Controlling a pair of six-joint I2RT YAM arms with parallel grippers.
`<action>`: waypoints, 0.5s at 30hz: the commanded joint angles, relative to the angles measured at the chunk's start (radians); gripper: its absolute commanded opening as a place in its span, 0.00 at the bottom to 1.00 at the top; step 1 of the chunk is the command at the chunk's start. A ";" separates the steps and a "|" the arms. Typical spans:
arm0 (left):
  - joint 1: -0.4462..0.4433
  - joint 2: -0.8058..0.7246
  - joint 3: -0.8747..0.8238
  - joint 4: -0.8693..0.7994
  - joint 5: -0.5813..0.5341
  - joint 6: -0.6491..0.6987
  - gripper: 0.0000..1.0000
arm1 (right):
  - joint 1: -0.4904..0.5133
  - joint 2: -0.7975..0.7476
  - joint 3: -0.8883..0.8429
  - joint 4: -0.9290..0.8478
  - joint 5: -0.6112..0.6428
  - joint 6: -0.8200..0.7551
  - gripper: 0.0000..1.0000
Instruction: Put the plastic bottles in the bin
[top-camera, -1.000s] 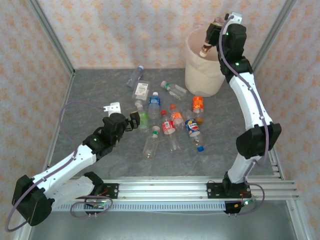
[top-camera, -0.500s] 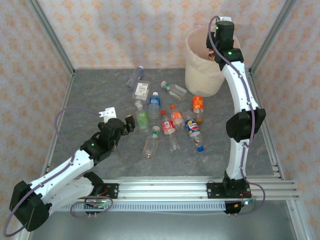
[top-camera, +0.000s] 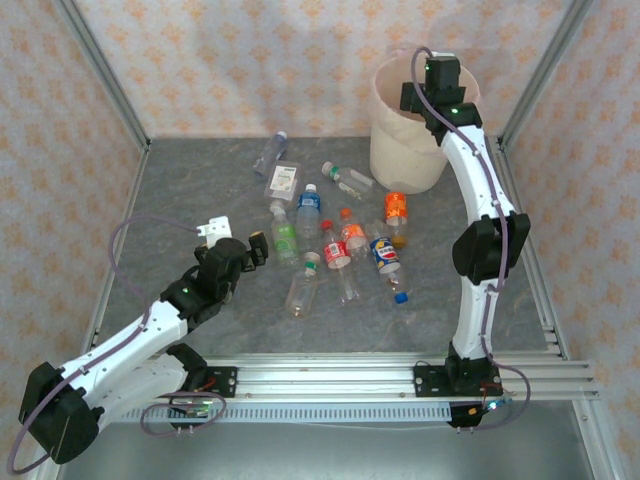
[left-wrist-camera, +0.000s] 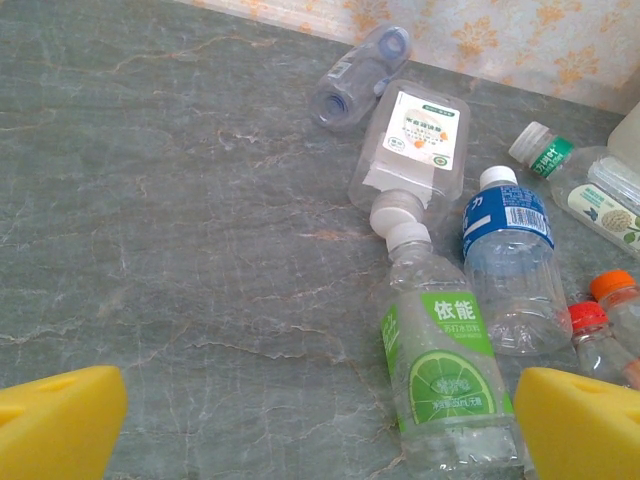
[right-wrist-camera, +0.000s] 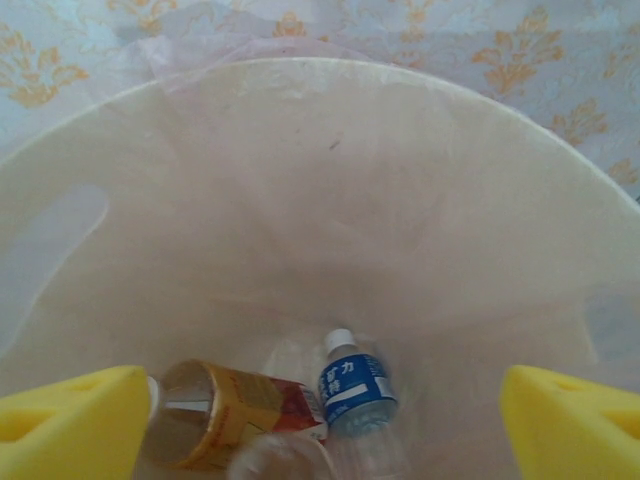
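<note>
R claw empty over bin

The right gripper is hanging over the open mouth of the bin, looking down into it. Its yellow fingertips are showing at the near left and near right, spread wide with nothing between them. A thin plastic bag is lining the bin's pale wall and spilling over the far rim. At the bottom, a blue-labelled bottle with a white cap is lying right of a brown-and-red-labelled bottle, touching it. A clear bottle is lying just nearer. Flowered wallpaper is showing beyond the rim.
</note>
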 joint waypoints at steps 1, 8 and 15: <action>0.014 -0.010 -0.013 -0.009 -0.016 -0.044 1.00 | -0.008 -0.143 -0.065 0.002 0.002 0.013 0.99; 0.027 0.047 -0.007 0.014 0.016 -0.057 1.00 | -0.008 -0.346 -0.267 0.033 -0.058 0.020 0.99; 0.030 0.116 0.033 0.022 0.050 -0.089 1.00 | 0.002 -0.564 -0.511 0.060 -0.200 0.151 0.99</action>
